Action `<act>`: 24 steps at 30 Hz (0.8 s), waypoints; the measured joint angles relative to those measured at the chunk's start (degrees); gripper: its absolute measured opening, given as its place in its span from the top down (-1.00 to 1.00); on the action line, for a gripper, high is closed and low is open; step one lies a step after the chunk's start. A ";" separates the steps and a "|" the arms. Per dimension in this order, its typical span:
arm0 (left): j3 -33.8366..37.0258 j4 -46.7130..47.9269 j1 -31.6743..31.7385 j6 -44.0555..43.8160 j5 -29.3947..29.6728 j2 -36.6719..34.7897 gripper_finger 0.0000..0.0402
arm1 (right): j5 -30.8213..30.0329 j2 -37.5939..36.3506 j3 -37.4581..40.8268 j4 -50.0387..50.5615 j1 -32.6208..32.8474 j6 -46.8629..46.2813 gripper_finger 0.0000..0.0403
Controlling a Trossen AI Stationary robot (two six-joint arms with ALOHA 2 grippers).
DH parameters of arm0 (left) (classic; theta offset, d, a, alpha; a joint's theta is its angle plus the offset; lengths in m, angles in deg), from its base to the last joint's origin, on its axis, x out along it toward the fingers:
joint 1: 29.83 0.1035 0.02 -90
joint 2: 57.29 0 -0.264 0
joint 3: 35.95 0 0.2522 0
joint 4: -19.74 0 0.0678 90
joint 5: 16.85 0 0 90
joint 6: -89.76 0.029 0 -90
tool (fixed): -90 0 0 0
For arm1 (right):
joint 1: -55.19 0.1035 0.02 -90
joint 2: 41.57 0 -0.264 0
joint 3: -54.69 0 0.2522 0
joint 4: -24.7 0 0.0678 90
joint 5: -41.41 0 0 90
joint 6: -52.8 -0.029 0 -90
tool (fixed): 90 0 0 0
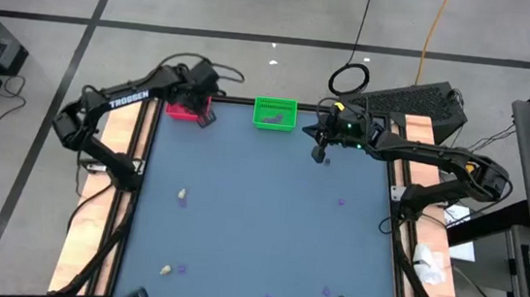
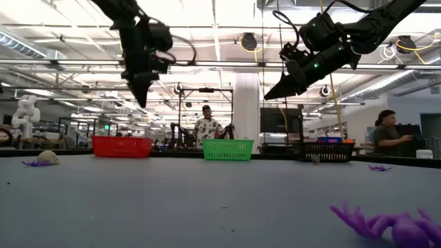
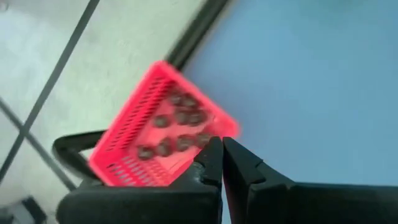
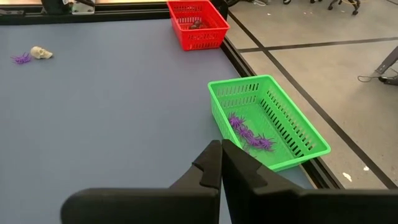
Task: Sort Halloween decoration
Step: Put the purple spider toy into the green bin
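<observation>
**Both grippers empty by the bins; loose trinkets waited on the mat**

The left gripper (image 1: 205, 118) hung just over the red bin (image 1: 181, 111), its fingers pressed together with nothing between them. Inside that bin lay a cluster of dark grey-black lumps (image 3: 177, 127), so the step in hand looked like the end of a drop-off. The right gripper (image 1: 318, 154) hovered beside the green bin (image 1: 274, 114), on the side away from the red bin, fingers likewise closed and empty; flat purple bits (image 4: 250, 137) already lay in the green bin.

The rest of the Halloween decoration was scattered well away from the red bin, toward the opposite edge of the blue mat (image 1: 258, 216): a cream-white lump (image 1: 182, 195), another cream-white lump (image 1: 167, 269) with a purple bit (image 1: 182, 268) just beside it, and more purple bits (image 1: 341, 202) across the mat.

By my reading, the next move called for an arm to swing out from the red bin, spread its fingers, and descend on one small trinket. These pieces looked tiny, so alignment would matter.
</observation>
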 joint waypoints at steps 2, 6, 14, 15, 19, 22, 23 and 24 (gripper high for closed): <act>0.00 1.35 -3.76 -1.63 -0.01 -0.95 0.99 | 0.00 0.00 0.00 0.02 0.00 -0.04 1.00; 1.70 3.32 -11.39 -3.10 -0.19 -2.47 0.99 | 0.00 0.00 0.00 0.02 -0.01 -0.09 1.00; 6.18 7.63 -27.42 -15.74 -2.38 -3.14 0.99 | 0.02 0.00 0.00 0.04 0.00 -0.11 1.00; 6.86 8.04 -29.63 -17.74 -3.27 -3.14 0.99 | 0.02 0.00 0.00 0.03 -0.01 -0.12 1.00; 9.48 8.66 -39.25 -24.99 -4.66 -3.14 0.99 | 0.02 0.00 0.00 0.08 -0.02 -0.11 1.00; 11.92 8.53 -45.81 -30.66 -6.80 -3.14 0.99 | 0.04 0.00 0.02 0.70 -0.02 -0.07 1.00; 12.74 8.29 -47.81 -32.50 -8.32 -3.14 0.99 | 0.16 0.00 0.02 0.89 -0.02 -0.04 1.00; 13.50 7.65 -49.96 -33.95 -10.01 -3.14 0.99 | 0.41 0.00 0.02 1.01 -0.02 -0.01 1.00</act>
